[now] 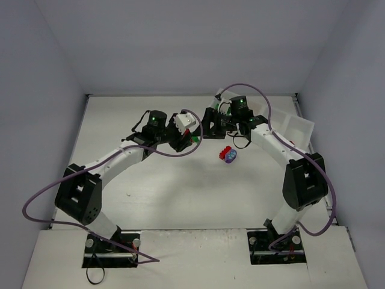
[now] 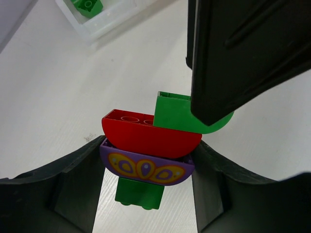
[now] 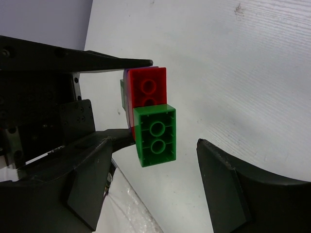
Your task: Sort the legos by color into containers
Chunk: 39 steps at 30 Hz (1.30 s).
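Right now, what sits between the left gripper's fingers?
A joined clump: the left gripper pinches a purple piece, with a red brick above it and a green brick below it in the left wrist view.

Bright, even overhead light; soft shadows fall on the table (image 1: 198, 198) (wrist views' near edges slightly blurred)

A stack of bricks (image 2: 146, 138) is held in the left hand (image 2: 148, 160) above the desk (image 1: 180, 192), the right hand (image 3: 155, 143) spread around its end without touching. Two joined bricks (image 1: 228, 155) are set to its right, the tray (image 1: 299, 127) at the far right edge.
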### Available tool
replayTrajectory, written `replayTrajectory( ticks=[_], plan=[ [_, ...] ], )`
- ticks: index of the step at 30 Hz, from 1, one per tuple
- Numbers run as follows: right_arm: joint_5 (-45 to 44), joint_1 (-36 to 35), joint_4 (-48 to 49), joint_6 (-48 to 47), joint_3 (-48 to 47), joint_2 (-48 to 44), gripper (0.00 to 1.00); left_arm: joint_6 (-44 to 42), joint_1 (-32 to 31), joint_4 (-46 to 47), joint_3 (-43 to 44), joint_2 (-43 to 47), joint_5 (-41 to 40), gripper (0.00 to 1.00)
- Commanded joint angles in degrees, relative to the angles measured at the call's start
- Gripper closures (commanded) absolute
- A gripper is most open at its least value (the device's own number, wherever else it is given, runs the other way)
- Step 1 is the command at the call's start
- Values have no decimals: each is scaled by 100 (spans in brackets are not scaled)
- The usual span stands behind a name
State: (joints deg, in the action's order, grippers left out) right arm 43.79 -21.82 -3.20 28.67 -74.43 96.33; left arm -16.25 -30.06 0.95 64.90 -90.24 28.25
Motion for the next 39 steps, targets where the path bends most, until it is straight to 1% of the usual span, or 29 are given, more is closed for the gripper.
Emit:
replayTrajectory(
  ticks=[1, 7, 9, 14, 15, 17, 18, 20, 21, 23, 24, 26, 27, 28, 29, 39],
  plan=[
    [209, -50, 267, 16, -186, -18, 33, 122, -52, 695, 66, 454, 137, 65],
    [226, -59, 267, 16, -150, 70, 33, 166, -61, 801, -4, 533, 207, 65],
    [244, -59, 452, 34, -150, 96, 34, 175, -61, 828, -30, 560, 233, 65],
    [481, -67, 697, 183, -133, 149, 39, 201, -70, 924, -127, 595, 225, 65],
    [534, -68, 742, 201, -124, 157, 44, 201, -70, 951, -145, 595, 233, 65],
    [674, -68, 838, 253, -107, 193, 49, 228, -78, 1012, -162, 604, 216, 65],
    [709, -68, 865, 280, -106, 201, 56, 228, -70, 1056, -171, 604, 199, 65],
    [823, -68, 918, 298, -106, 228, 65, 236, -70, 1091, -180, 595, 181, 65],
    [841, -76, 927, 298, -106, 237, 73, 228, -70, 1100, -180, 595, 172, 65],
    [868, -76, 935, 298, -106, 237, 81, 228, -78, 1100, -197, 586, 137, 65],
    [877, -68, 927, 280, -98, 237, 87, 236, -70, 1126, -206, 586, 128, 64],
    [877, -68, 927, 280, -89, 228, 88, 262, -78, 1179, -259, 595, 119, 64],
    [886, -76, 927, 280, -80, 228, 90, 271, -70, 1232, -276, 612, 93, 65],
    [903, -68, 927, 271, -63, 219, 97, 280, -78, 1241, -285, 613, 84, 64],
    [929, -76, 927, 254, -62, 219, 100, 289, -79, 1250, -294, 595, 75, 65],
    [605, 38, 865, -62, -89, -88, 100, 263, -70, 1197, -487, 648, -4, 65]
  ],
)
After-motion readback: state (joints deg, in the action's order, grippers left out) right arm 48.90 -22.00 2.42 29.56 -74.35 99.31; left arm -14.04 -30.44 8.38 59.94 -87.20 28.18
